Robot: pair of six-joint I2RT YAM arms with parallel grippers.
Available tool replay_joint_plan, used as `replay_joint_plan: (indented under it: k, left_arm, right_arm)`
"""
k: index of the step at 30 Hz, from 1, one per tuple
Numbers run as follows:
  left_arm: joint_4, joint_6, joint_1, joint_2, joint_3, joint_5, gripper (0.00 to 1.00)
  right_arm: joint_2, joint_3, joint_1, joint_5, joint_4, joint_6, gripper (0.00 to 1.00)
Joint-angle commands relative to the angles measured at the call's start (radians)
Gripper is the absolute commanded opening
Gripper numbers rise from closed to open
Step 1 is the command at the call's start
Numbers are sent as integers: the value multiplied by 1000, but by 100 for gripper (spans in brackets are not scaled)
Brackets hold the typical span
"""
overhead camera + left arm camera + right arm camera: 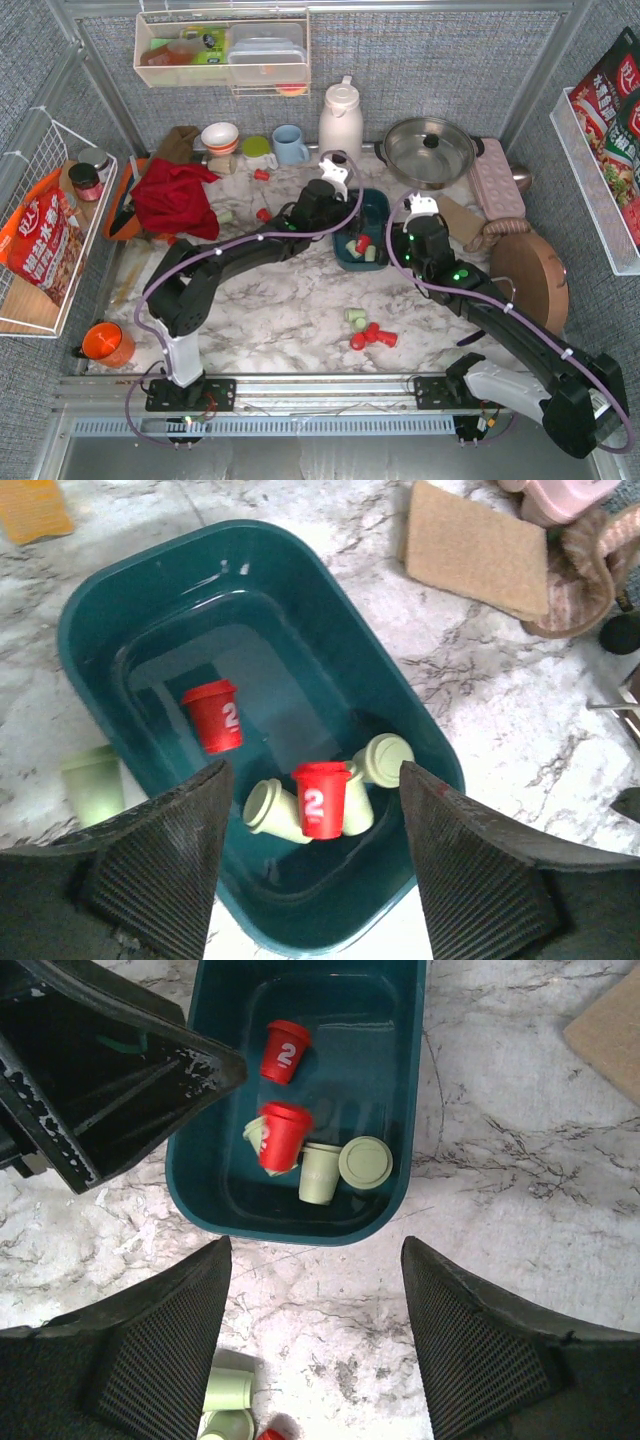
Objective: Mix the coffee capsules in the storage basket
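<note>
Left gripper hangs open over the storage basket mid-table — having just let a red coffee capsule fall among the others inside — right gripper, open and empty too, hovers just nearer.

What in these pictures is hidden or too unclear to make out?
- Top view: the left arm covers part of the storage basket, so its coffee capsules cannot be counted.
- Right wrist view: loose capsules are cut by the bottom edge.
- Left wrist view: a green capsule lies partly behind a red capsule.
- Top view: the clear bin holds contents too small to name.
</note>
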Motion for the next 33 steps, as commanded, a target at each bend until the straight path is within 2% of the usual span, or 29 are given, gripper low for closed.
replay_joint_plan:
  k: [1, 5, 8, 11, 16, 21, 25, 28, 33]
  left_arm:
    - [-3, -7, 0, -50, -28, -91, 77]
    - [17, -19, 0, -166, -142, -260, 91]
    - [-15, -109, 1, -269, -226, -485, 93]
    - [-175, -267, 5, -344, -298, -744, 96]
    - [-469, -561, 18, -450, -401, -956, 100]
    - [-701, -806, 60, -520, -482, -979, 100]
    - [-828, -943, 85, -580, -538, -1005, 100]
    - [-825, -963, 129, -629, -613, -969, 100]
    - [-688, -930, 190, -727, -764, -882, 99]
  right_arm:
    - [-12, -5, -2, 12, 31, 15, 73]
    - [-17, -5, -5, 10, 29, 17, 73]
    - [-18, -5, -5, 6, 30, 18, 74]
    - [-18, -5, -7, 3, 30, 20, 74]
    - [-22, -7, -8, -8, 34, 25, 74]
    - [-19, -8, -7, -19, 36, 31, 74]
    - [-21, -8, -8, -24, 38, 32, 74]
    - [-19, -8, -8, -27, 38, 34, 74]
    - [-22, -10, -10, -29, 39, 35, 74]
